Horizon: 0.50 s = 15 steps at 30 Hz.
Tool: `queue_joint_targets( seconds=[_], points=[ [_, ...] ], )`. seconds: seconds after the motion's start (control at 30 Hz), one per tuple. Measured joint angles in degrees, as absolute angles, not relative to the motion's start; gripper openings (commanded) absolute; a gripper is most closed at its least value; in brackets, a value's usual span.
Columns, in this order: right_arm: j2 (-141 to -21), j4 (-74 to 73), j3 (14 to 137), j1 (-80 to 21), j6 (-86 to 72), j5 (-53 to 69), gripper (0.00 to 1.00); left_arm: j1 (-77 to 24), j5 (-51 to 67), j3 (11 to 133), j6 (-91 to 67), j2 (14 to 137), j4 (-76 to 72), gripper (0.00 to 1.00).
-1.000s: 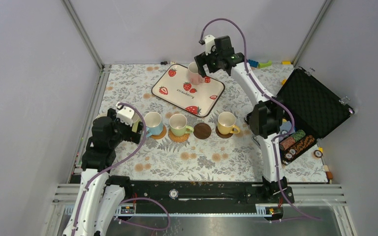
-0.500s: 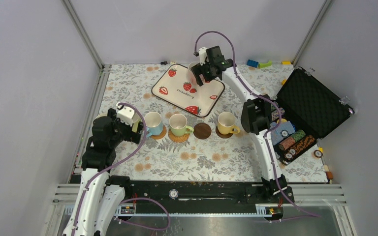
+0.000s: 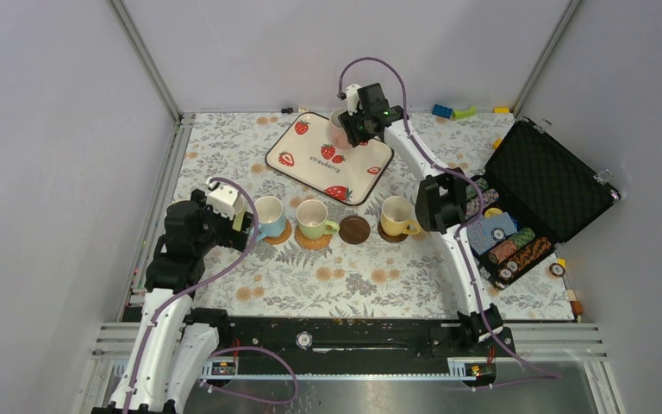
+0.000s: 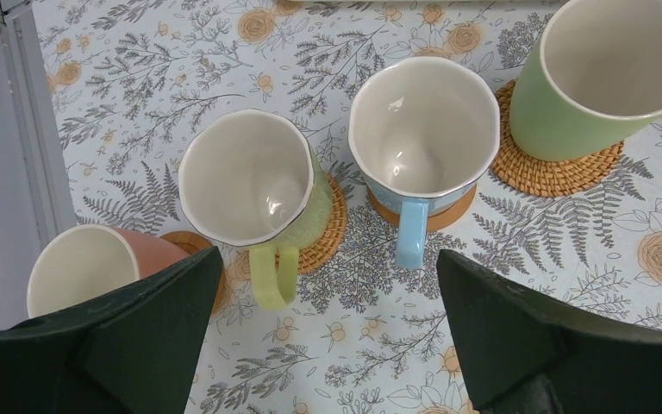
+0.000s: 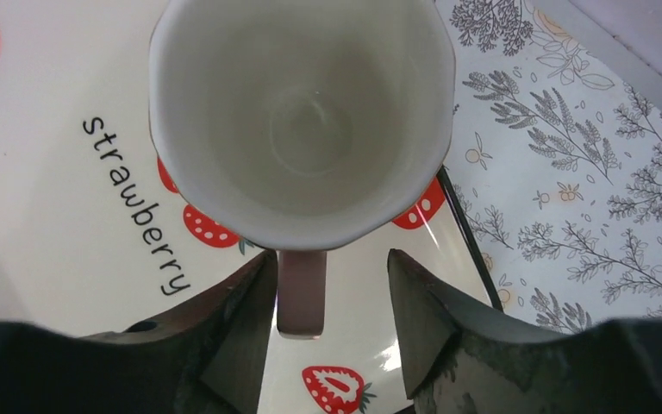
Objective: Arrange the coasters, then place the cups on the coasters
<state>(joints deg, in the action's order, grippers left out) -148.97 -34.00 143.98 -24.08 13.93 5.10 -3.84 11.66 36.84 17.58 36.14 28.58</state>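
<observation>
The tray [image 5: 60,60] is cream with red strawberries; the table [image 3: 310,276] shows grey ferns and orange flowers. One coaster [image 3: 354,228] is dark brown; one cup [image 3: 395,213] is yellow.

Glossy glaze on the pink cup [image 5: 302,121], light glinting off its white inside. The strawberry tray [image 5: 34,172] under it shines too, smooth and reflective. Now the woven coaster [image 4: 556,172]: rough, fibrous straw. The tan coaster [image 4: 446,217]: smooth, wood-like. Floral tabletop [image 4: 586,250] cover, matt cloth look. Fingers [image 4: 517,328] of the left gripper [image 4: 327,257], matt dark plastic.
</observation>
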Motion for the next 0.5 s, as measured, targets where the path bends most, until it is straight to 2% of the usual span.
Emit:
queue_joint_targets(
  seconds=[0.1, 0.2, 0.5],
  points=[
    [-149.71, -34.02, 145.12, -24.08, 14.33, 5.13, 0.20, -3.84, 11.49, 36.51, 17.61, 36.27, 28.53, 0.99],
    [-150.10, -33.98, 146.04, -24.14, 14.90, 5.43, 0.00, -3.84, 11.33, 36.18, 17.63, 36.62, 28.36, 0.99],
    [-149.36, -35.11, 145.75, -24.27, 15.59, 5.56, 0.00, -3.84, 11.11, 35.97, 17.76, 36.93, 28.21, 0.99]
  ],
)
